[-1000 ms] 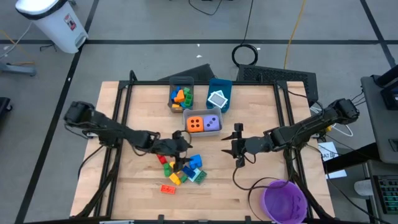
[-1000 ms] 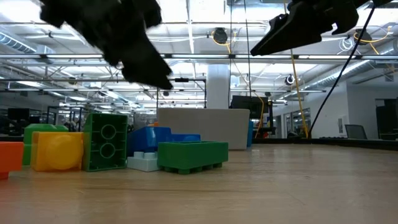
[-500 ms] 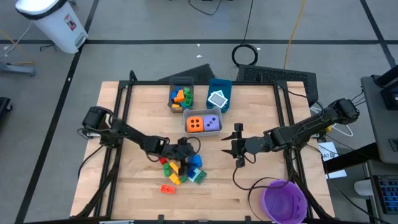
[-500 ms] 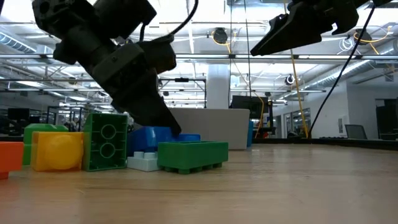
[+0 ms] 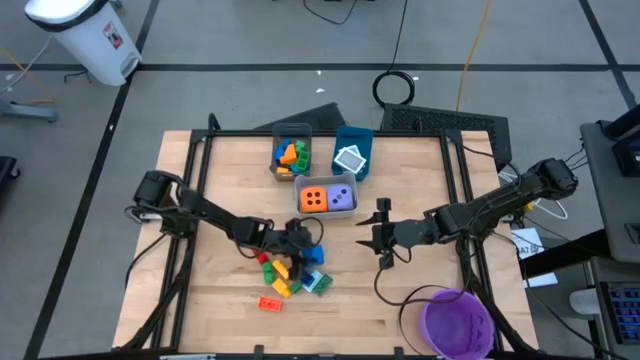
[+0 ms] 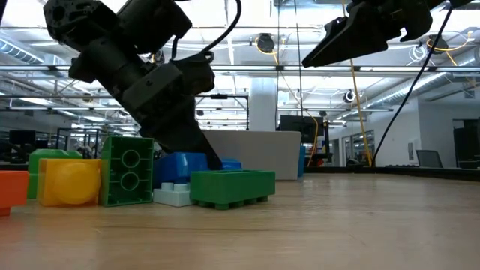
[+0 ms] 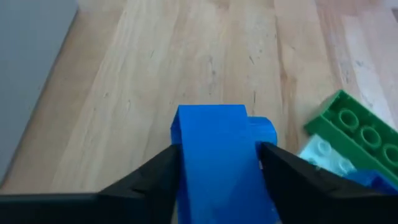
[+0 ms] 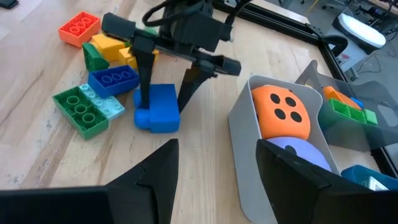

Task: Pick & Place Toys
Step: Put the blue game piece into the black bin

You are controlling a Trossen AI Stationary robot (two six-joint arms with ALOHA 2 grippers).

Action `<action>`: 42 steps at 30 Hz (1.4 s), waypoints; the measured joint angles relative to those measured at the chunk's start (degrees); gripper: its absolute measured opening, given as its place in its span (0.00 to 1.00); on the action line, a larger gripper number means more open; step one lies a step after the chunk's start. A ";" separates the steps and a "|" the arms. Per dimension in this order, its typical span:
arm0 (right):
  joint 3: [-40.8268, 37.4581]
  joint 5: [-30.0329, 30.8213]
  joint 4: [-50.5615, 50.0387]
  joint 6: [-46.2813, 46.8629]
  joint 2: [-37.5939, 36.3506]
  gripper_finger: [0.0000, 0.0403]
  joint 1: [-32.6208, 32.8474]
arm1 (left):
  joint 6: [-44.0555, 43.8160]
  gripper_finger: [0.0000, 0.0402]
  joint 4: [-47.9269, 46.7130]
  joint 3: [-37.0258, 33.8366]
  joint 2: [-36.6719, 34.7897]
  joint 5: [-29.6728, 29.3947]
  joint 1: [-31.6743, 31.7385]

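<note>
Change since a second ago: the left arm has swung down from above the pile, and its gripper [image 5: 303, 243] now sits low at the far right edge of the loose bricks; half a second ago it was already nearly there, and since then its fingers have drawn in.
Left gripper: one finger [image 7: 152, 180] on each side of a blue brick [image 8: 159, 107], both pressed against its flanks; the brick rests on the table [image 5: 420, 180].
Blue brick, heading: its long axis runs along the line of the fingers, pointing away from the left wrist; a small round stud sticks out at one side.
Blue brick, place: near the table's middle, just right of the pile, close to the grey bin [image 8: 245, 155] with the orange die [image 8: 283, 115] and purple die [image 5: 341, 199].
Neighbours: a green brick [image 8: 81, 111] beside a pale one, a dark blue brick [image 8: 113, 81], yellow bricks [image 8: 109, 46] and an orange brick [image 8: 79, 28] farther left.
Right gripper [image 5: 381, 228]: hangs above the table right of centre, fingers partly apart, holding nothing, unchanged.
</note>
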 joint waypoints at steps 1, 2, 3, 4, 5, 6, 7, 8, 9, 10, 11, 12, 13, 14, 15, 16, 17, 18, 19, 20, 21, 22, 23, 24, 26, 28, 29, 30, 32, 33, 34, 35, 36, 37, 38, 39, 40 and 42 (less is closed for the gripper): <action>0.00 0.00 -0.01 0.00 0.00 0.46 0.00 | 0.14 0.50 -0.19 -0.03 -0.54 0.08 -0.07; 0.02 0.00 0.00 0.00 0.00 0.46 0.00 | 0.25 0.46 -0.29 -0.07 -1.06 -0.02 -0.09; 0.03 -0.01 0.01 0.00 0.00 0.46 0.00 | 0.52 0.42 -0.64 -0.07 -1.56 0.06 -0.09; 0.03 0.00 -0.03 -0.02 0.00 0.46 0.00 | 0.81 0.42 -1.10 -0.13 -2.14 0.05 -0.09; 0.03 -0.01 0.01 -0.02 0.00 0.46 0.00 | 1.03 0.42 -1.37 -0.24 -2.91 0.03 -0.09; 0.05 -0.02 0.02 -0.02 0.00 0.46 0.00 | 1.05 0.42 -1.36 -0.28 -3.65 -0.24 -0.09; 0.05 -0.01 -0.03 -0.02 0.00 0.46 0.00 | 1.03 0.42 -0.82 -0.26 -4.62 -0.72 -0.09; 0.05 -0.02 0.01 -0.02 0.00 0.46 0.00 | 1.04 0.42 -0.78 -0.20 -5.78 -1.56 -0.11; 0.05 -0.02 -0.02 0.00 0.00 0.46 0.00 | 1.06 0.42 -0.92 -0.20 -6.82 -2.50 -0.16; 0.05 -0.02 -0.03 0.00 0.00 0.46 0.00 | 1.05 0.42 -0.79 -0.17 -7.78 -3.60 -0.39; 0.05 0.00 0.04 -0.02 0.00 0.46 0.00 | 1.09 0.42 -0.83 -0.15 -8.64 -5.14 -0.60; 0.05 0.00 0.00 -0.05 0.00 0.46 0.00 | 1.54 0.42 -1.13 -0.17 -9.58 -6.74 -0.91; 0.05 0.00 -0.01 -0.05 0.00 0.46 0.00 | 2.41 0.42 -1.21 -0.20 -10.83 -8.26 -1.30; 0.05 0.00 0.05 -0.05 0.00 0.46 0.00 | 3.45 0.42 -1.16 -0.20 -12.38 -9.83 -1.71; 0.05 0.02 0.01 -0.05 0.00 0.46 0.00 | 4.32 0.42 -0.65 -0.18 -13.96 -11.48 -2.01; 0.05 0.02 0.01 -0.05 0.00 0.46 0.00 | 5.05 0.42 -0.46 -0.12 -15.81 -13.05 -2.23; 0.05 0.02 0.03 -0.05 0.00 0.46 0.00 | 5.15 0.42 -0.71 -0.13 -17.79 -14.84 -2.44; 0.05 0.02 0.01 -0.05 0.00 0.46 0.00 | 5.05 0.42 -0.72 -0.13 -19.60 -16.94 -2.45; 0.05 0.02 0.04 -0.05 0.00 0.46 0.00 | 4.77 0.42 -0.61 -0.11 -21.56 -19.64 -2.26; 0.05 0.02 0.08 -0.05 0.00 0.46 0.00 | 4.65 0.42 -0.99 -0.11 -23.54 -22.96 -1.98; 0.05 0.03 0.11 -0.05 0.00 0.46 0.00 | 4.73 0.43 -1.72 -0.11 -25.48 -26.67 -1.46; 0.05 0.04 0.36 -0.05 0.00 0.46 0.00 | 5.02 0.43 -2.57 -0.08 -27.11 -30.32 -0.77; 0.05 0.04 0.60 -0.03 0.00 0.46 0.00 | 5.03 0.44 -3.71 -0.07 -28.58 -33.41 0.21; 0.05 0.04 0.67 0.06 0.00 0.46 0.00 | 4.87 0.44 -5.36 -0.07 -29.84 -35.78 1.41; 0.05 0.04 0.80 0.06 0.00 0.46 0.00 | 3.14 0.44 -8.19 -0.07 -31.37 -37.98 4.67; 0.05 0.04 0.89 0.02 0.00 0.46 0.00 | 0.90 0.44 -10.30 -0.07 -31.76 -38.03 8.68; 0.05 0.04 1.05 0.02 0.00 0.46 0.00 | -0.23 0.43 -11.40 -0.07 -31.70 -37.57 10.92; 0.05 0.04 1.21 0.02 0.00 0.46 0.00 | -1.12 0.43 -12.20 -0.07 -31.37 -36.60 13.16; 0.05 0.02 1.35 -0.02 0.00 0.46 0.00 | -2.83 0.43 -11.89 -0.07 -29.69 -34.29 17.96; 0.05 0.02 1.42 -0.05 0.00 0.46 0.00 | -3.71 0.43 -11.91 -0.07 -28.64 -33.26 20.40; 0.05 0.02 1.43 -0.06 0.00 0.46 0.00 | -4.70 0.44 -11.98 -0.09 -27.65 -32.54 22.72; 0.05 0.02 1.48 -0.05 0.00 0.46 0.00 | -5.55 0.45 -11.63 -0.09 -26.67 -32.10 24.97; 0.05 0.02 1.52 -0.07 0.00 0.46 0.00 | -6.05 0.45 -10.59 -0.09 -25.73 -31.56 27.15; 0.05 0.02 1.52 -0.07 0.00 0.46 0.00 | -6.36 0.46 -9.78 -0.07 -24.78 -30.65 29.12; 0.05 0.02 1.50 -0.07 0.00 0.46 0.00 | -6.45 0.47 -9.08 -0.07 -23.79 -29.41 30.99; 0.05 0.02 1.51 -0.09 0.00 0.46 0.00 | -6.51 0.48 -8.18 -0.07 -22.65 -28.44 32.53; 0.05 0.02 1.52 -0.13 0.00 0.46 0.00 | -6.77 0.50 -7.09 -0.07 -21.59 -27.76 33.74; 0.05 0.02 1.49 -0.28 0.00 0.46 0.00 | -7.15 0.54 -6.19 -0.07 -20.09 -26.22 35.38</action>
